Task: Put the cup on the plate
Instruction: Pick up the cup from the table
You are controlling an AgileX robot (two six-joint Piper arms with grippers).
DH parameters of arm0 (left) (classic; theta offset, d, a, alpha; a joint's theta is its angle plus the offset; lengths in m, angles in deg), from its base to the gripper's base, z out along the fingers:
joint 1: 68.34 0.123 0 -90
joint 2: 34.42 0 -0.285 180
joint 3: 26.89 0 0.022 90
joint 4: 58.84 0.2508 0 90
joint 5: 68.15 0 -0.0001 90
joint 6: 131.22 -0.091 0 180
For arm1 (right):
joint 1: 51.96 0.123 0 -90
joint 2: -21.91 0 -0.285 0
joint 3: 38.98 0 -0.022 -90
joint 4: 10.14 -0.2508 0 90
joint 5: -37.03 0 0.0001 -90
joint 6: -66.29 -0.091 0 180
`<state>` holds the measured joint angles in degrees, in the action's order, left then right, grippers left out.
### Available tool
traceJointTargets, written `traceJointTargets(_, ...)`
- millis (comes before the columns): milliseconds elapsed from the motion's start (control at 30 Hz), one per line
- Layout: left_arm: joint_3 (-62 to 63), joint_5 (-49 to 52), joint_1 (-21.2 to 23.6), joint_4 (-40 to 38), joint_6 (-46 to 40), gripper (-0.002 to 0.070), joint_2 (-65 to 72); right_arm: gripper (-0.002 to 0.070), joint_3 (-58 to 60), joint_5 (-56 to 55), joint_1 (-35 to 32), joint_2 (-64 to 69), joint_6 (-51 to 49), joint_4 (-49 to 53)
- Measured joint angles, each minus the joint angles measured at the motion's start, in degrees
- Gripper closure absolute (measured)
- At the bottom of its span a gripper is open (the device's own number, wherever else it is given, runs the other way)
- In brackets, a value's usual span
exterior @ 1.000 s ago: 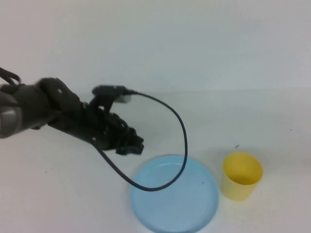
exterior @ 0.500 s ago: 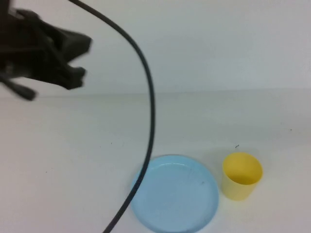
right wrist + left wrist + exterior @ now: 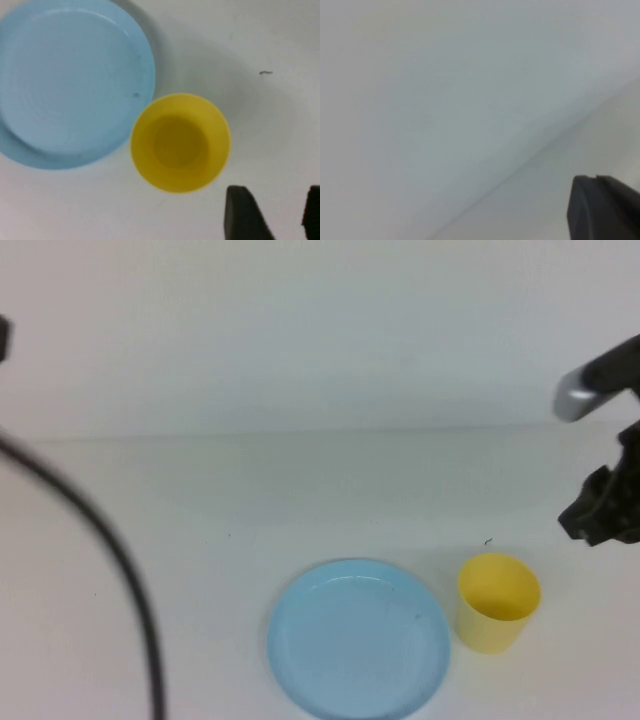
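Your cup (image 3: 498, 602) stands upright on tabletop (image 3: 200, 540), just right of plate (image 3: 358, 638) — right tool (image 3: 272, 212) hovers nearby, fingers parted, holding nothing. Left tool (image 3: 605, 207) raised — grip state unclear.

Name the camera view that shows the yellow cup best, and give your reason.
The right wrist view: it looks straight down into the cup, showing its whole rim, its empty inside, and the plate beside it. The right pincer hovers open nearby. The high view shows the cup smaller, from the side. The left wrist view misses it, showing only the left pincer.
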<state>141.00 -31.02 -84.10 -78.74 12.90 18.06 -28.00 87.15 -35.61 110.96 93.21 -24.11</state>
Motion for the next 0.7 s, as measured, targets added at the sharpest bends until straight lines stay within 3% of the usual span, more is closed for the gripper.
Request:
traceJointTargets(233, -12.12, -7.85, 0.00, 11.68, 6.16, 0.0675, -9.66, 0.0384, -6.91, 3.73, 4.98, 11.22, -9.23, 12.94)
traceJointTargets(500, -22.60, -11.67, 0.00, 18.64, 7.19, 0.0675, -10.39, 0.0237, -9.28, 4.10, 5.10, 17.62, -10.27, 14.65)
traceJointTargets(700, -27.88, -17.80, 0.00, 20.46, 7.63, 0.0675, -10.39, 0.0211, -9.31, 3.76, 5.22, 20.34, -10.04, 13.96)
